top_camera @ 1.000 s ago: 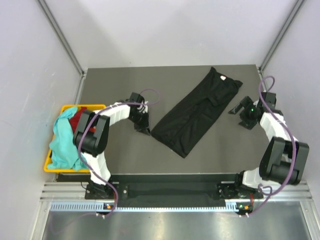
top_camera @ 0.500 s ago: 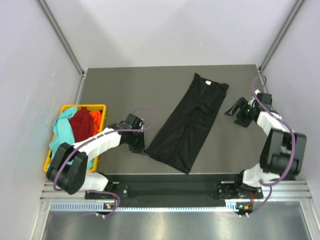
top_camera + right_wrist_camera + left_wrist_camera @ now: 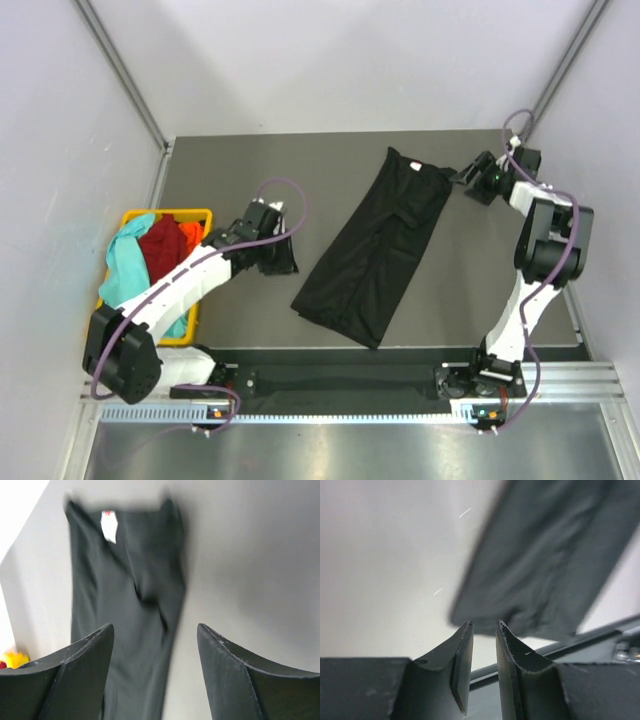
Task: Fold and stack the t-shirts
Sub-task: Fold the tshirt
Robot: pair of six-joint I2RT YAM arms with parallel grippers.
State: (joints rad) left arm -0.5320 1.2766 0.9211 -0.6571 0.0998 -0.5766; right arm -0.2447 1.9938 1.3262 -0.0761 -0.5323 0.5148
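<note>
Grey table: we log black t-shirt folded lengthwise mid-surface; left gripper nearly closed, empty, beside it; right gripper spread wide, empty, near its collar; remaining t-shirts in yellow basket.

Soft matt cloth on the black t-shirt, lightly creased, with a small smooth white neck label at its 12 o'clock end. Matt dark grey table, smooth and non-reflective. Glossy yellow plastic on the basket at 9 o'clock, stuffed with soft teal, red and orange cloth. Matt black, slightly grainy plastic on the left gripper fingers, rough along the edges; same matt black on the right gripper. Brushed, faintly shiny metal rail at 6 o'clock.
</note>
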